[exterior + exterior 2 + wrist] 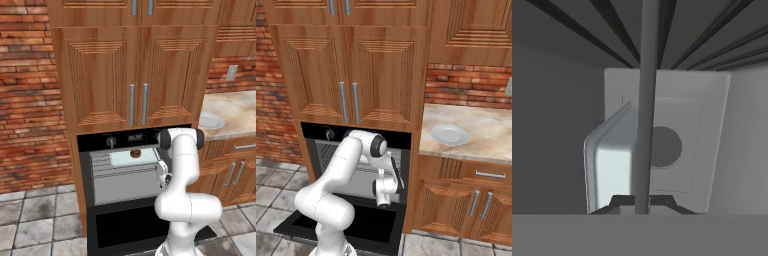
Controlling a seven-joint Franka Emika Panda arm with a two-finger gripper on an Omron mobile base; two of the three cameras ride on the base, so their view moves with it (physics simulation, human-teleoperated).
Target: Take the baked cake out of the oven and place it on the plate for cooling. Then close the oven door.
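The oven (125, 170) is a black built-in under the wooden cabinets, grey ribbed inside, and its door (131, 229) is dropped wide open, the glossy black panel sticking out flat below the cavity. The cake (134, 154) is just a little brown lump on the pale tray, up on a rack near the top of the oven cavity, sitting toward the back. The plate (449, 134) is plain white and round, lying flat on the marbled counter off to the right of the oven.
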